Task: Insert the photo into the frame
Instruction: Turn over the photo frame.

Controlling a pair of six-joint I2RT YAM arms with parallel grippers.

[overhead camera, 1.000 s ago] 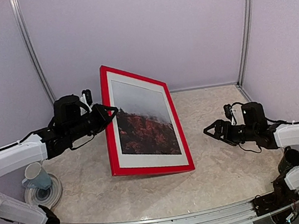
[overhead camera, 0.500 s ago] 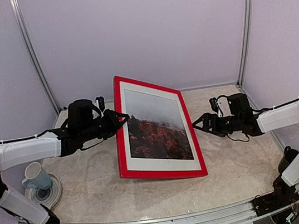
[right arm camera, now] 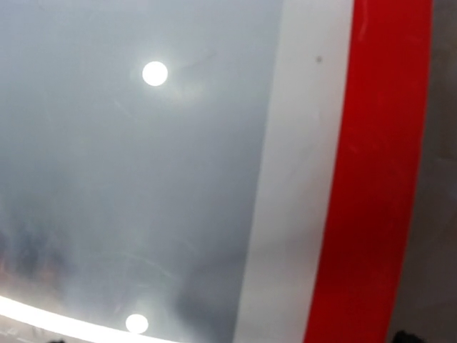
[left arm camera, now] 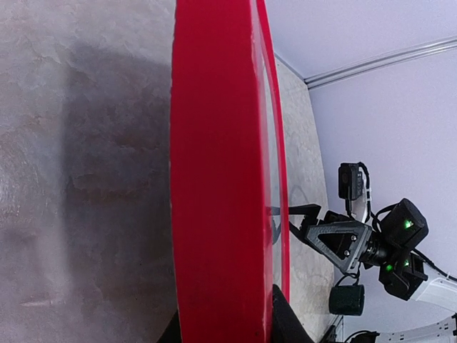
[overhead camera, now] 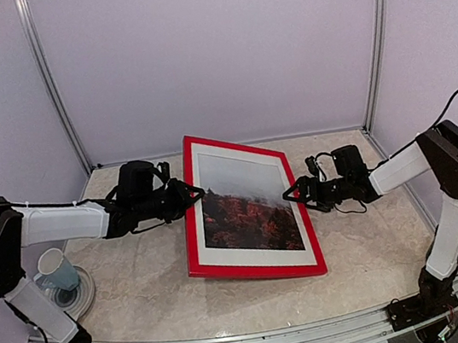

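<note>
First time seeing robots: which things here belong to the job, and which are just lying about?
In the job: the frame, the photo in it, left gripper clamping its edge, open right gripper.
Lying about: pale mug, plate under it.

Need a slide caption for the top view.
Left jaws clamp the tilted frame by its left edge, photo inside; right jaws open near its right edge.

1. The frame [overhead camera: 193, 229]: a large rectangle with a glossy red face, lying at a tilt mid-table, face up and skewed
2. The photo [overhead camera: 247, 207]: grey misty sky over red-orange trees, sitting inside the frame, printed side showing
</note>
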